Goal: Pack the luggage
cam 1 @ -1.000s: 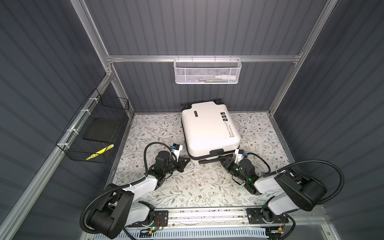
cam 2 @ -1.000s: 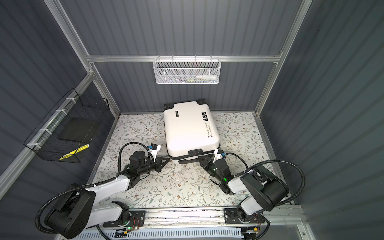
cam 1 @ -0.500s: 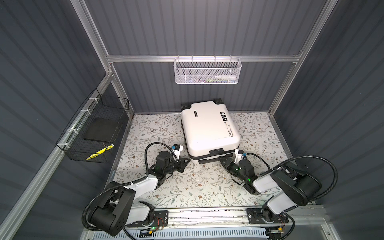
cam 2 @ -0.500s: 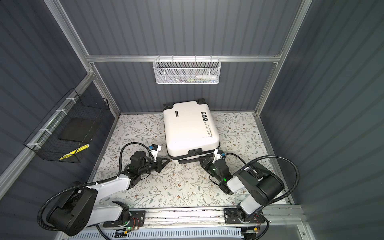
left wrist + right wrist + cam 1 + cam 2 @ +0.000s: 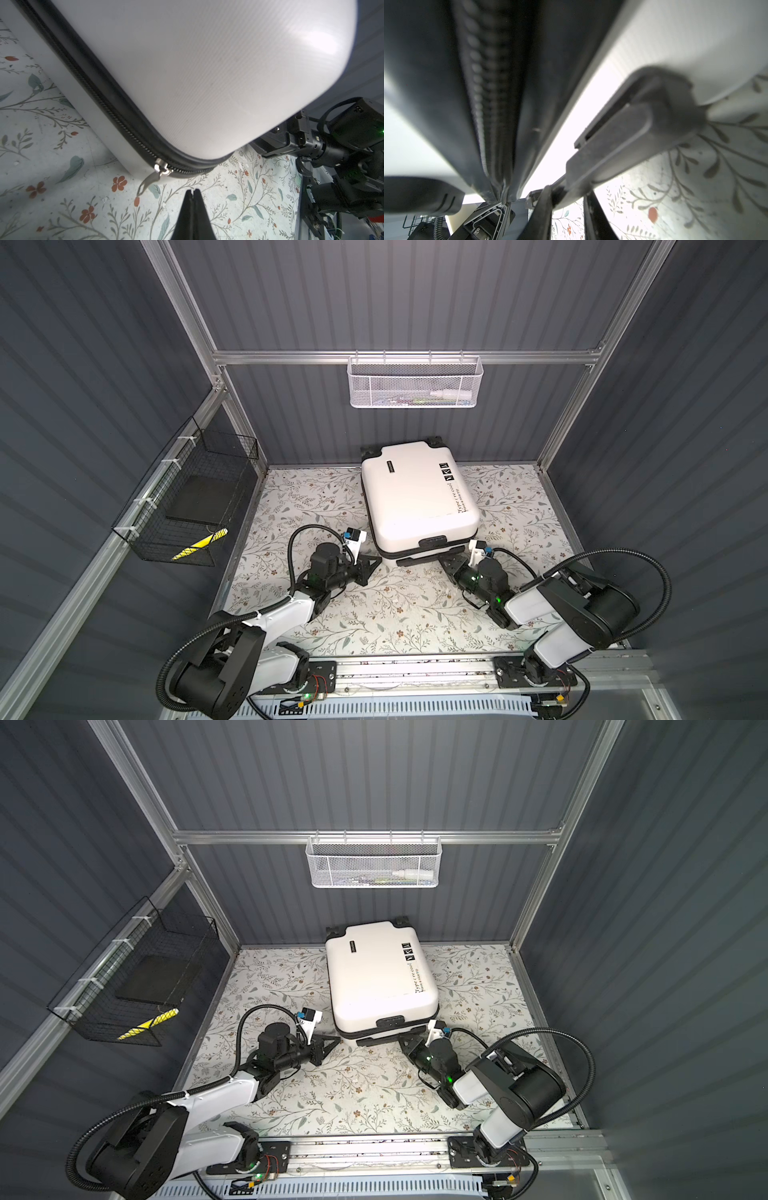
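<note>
Nearest, an aluminium rail [image 5: 415, 668] carries both arm bases at the front edge of the floral-patterned table [image 5: 374, 614]. The left hand [image 5: 377, 562] lies low over the table with its fingers pressed together. Its tip points at the near left corner of the small white hard-shell suitcase with black wheels [image 5: 415, 497]. The right hand [image 5: 445, 563] reaches in at the near right corner, pinching the end of the black pull handle [image 5: 419, 561] that runs along the suitcase's near edge.

The suitcase lies flat and shut, mid-table toward the back, with its lettered shell up and its wheels [image 5: 434, 441] at the rear wall. On the left wall hangs a black wire basket [image 5: 224, 438] holding a flat black slab [image 5: 199, 499] and a yellow-and-black striped piece [image 5: 201, 545]. On the back rail, above the suitcase, a white mesh basket [image 5: 374, 385] holds a white bottle [image 5: 451, 396] and bits too small to tell.

Against a second ago, the right arm's elbow sits slightly further in and that hand's fingers stand narrower. The suitcase and the left arm lie as before.

Only the left wrist view shows the silver zipper pull [image 5: 154, 176] dangling at the corner, with the zipper closed. It is near the left hand [image 5: 192, 192] but apart from it, with table between. Only the right wrist view shows the handle's [image 5: 623, 128] end caught between the right hand's [image 5: 568, 191] fingers.
</note>
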You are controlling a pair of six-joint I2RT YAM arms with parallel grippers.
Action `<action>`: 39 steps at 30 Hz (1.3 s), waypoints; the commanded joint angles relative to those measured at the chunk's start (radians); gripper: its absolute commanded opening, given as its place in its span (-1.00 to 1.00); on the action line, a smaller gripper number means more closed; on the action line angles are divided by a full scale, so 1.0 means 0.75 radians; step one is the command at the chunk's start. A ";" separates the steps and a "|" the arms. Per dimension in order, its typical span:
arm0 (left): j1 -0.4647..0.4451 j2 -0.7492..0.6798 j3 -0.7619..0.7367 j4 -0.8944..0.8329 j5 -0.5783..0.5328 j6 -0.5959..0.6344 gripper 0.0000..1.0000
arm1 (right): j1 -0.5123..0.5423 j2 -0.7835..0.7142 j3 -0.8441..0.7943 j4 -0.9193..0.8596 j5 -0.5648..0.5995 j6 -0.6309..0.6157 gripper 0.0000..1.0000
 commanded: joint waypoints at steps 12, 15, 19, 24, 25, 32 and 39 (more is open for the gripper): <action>-0.021 -0.143 -0.126 -0.055 -0.301 0.013 0.01 | 0.009 0.027 0.017 -0.017 -0.039 -0.103 -1.00; -0.021 -0.083 -0.115 0.007 -0.298 0.054 0.11 | 0.009 0.026 0.017 -0.016 -0.040 -0.104 -1.00; -0.021 -0.005 -0.121 0.139 -0.253 0.125 0.14 | 0.009 0.026 0.015 -0.018 -0.045 -0.104 -1.00; -0.021 0.059 -0.107 0.225 -0.206 0.206 0.08 | 0.008 0.034 0.015 -0.016 -0.048 -0.105 -1.00; -0.021 0.066 -0.111 0.247 -0.207 0.212 0.06 | 0.007 0.035 0.015 -0.015 -0.048 -0.104 -1.00; -0.020 0.158 -0.106 0.358 -0.126 0.230 -0.19 | 0.007 0.043 0.017 -0.012 -0.053 -0.104 -1.00; -0.019 0.223 -0.075 0.401 -0.110 0.228 -0.32 | 0.008 0.043 0.016 -0.015 -0.058 -0.104 -1.00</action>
